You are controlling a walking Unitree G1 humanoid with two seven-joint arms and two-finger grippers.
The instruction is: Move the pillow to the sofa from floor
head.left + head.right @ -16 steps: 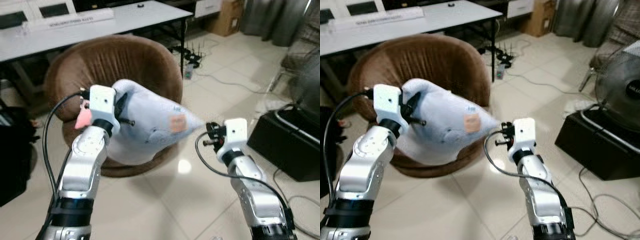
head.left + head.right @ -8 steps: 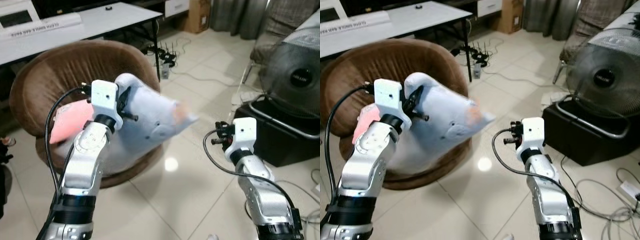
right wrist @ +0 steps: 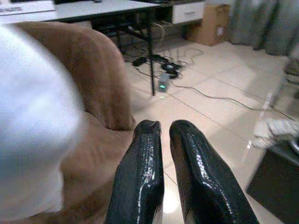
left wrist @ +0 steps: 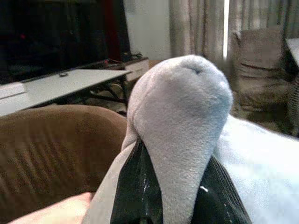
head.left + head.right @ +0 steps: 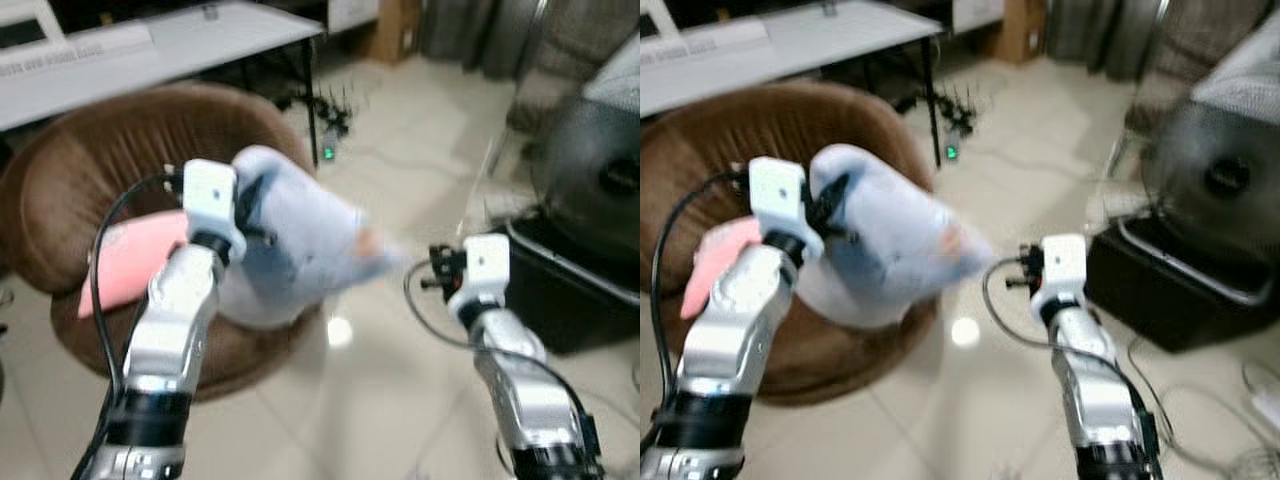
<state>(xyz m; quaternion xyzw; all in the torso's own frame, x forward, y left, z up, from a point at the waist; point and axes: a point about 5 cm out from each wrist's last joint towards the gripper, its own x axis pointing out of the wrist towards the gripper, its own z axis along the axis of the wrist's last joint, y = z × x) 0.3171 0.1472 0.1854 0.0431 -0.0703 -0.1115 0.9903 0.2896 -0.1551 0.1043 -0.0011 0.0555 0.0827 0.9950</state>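
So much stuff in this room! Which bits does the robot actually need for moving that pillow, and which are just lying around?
Part of the job:
- light blue pillow, pinched in the left pincer
- brown round sofa chair
- right pincer, shut, holding nothing

Just lying about:
- pink cushion on the chair
- white table
- fan
- floor cables

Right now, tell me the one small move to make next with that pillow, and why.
Probably lower it onto the seat and let go. The left gripper is shut on a corner of the pale blue pillow, which hangs over the right edge of the brown round sofa, beside a pink cushion. The right gripper holds nothing.
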